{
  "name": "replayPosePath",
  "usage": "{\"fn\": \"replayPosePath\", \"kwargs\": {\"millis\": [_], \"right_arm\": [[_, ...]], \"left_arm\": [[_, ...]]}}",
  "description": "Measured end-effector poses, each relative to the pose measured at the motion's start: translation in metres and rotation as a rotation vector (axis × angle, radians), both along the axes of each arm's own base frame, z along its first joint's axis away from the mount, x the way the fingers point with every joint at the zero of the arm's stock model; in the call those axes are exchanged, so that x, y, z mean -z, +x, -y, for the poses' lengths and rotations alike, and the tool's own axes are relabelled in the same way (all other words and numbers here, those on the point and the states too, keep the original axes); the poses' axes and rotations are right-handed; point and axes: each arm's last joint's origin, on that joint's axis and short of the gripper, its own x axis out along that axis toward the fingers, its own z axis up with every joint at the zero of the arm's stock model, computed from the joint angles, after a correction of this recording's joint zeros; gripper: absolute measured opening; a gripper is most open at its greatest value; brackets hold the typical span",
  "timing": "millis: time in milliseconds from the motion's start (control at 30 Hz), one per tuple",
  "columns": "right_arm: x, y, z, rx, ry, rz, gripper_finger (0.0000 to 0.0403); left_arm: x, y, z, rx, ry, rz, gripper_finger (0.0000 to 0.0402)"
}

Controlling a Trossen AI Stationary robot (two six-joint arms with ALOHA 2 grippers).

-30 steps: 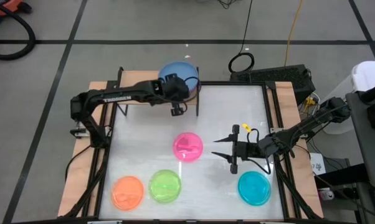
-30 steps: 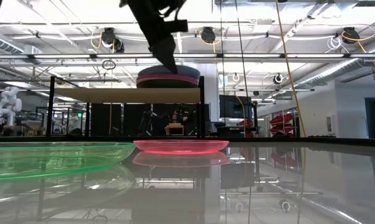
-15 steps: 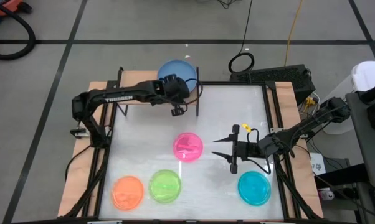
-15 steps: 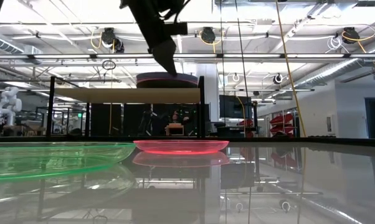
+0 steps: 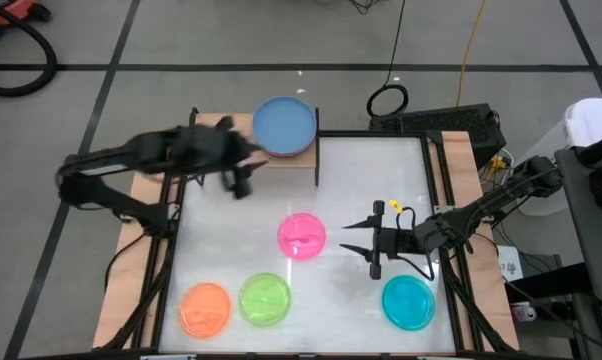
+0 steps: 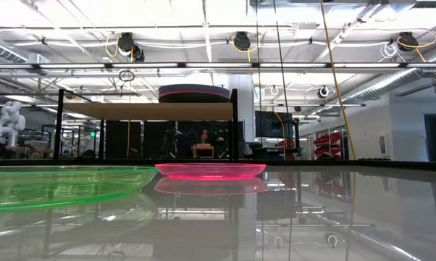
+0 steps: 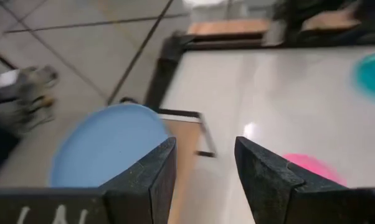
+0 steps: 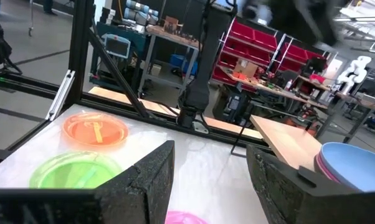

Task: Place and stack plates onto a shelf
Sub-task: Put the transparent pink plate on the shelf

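The left gripper point(image 5: 241, 186) has its jaws apart and holds nothing; it hangs over the table just beside the shelf point(image 5: 213, 126). On the shelf's far end lies the blue plate point(image 5: 285, 126), on top of a magenta one point(image 8: 327, 168). The right gripper point(image 5: 359, 238) is also open and empty, near the pink plate point(image 5: 301, 235) at mid-table. The green plate point(image 5: 265, 298), the orange plate point(image 5: 205, 308) and the cyan plate point(image 5: 409, 302) lie along the near edge.
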Motion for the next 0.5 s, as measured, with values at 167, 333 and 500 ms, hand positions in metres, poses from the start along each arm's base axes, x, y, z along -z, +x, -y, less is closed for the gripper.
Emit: {"fn": "replayPosePath", "kwargs": {"millis": [167,333,500], "right_arm": [[0.008,-0.003,-0.005,-0.024,-0.063,-0.076,0.0183],[0.003,0.000,-0.009,-0.032,-0.094,-0.132,0.0183],[0.002,0.016,-0.016,0.005,-0.115,-0.255,0.0183]], "left_arm": [[0.023,-0.056,0.029,0.003,-0.062,0.141,0.0170],[0.074,-0.083,0.046,0.021,-0.168,0.400,0.0170],[0.126,-0.089,0.059,0.129,-0.194,0.574,0.0170]]}}
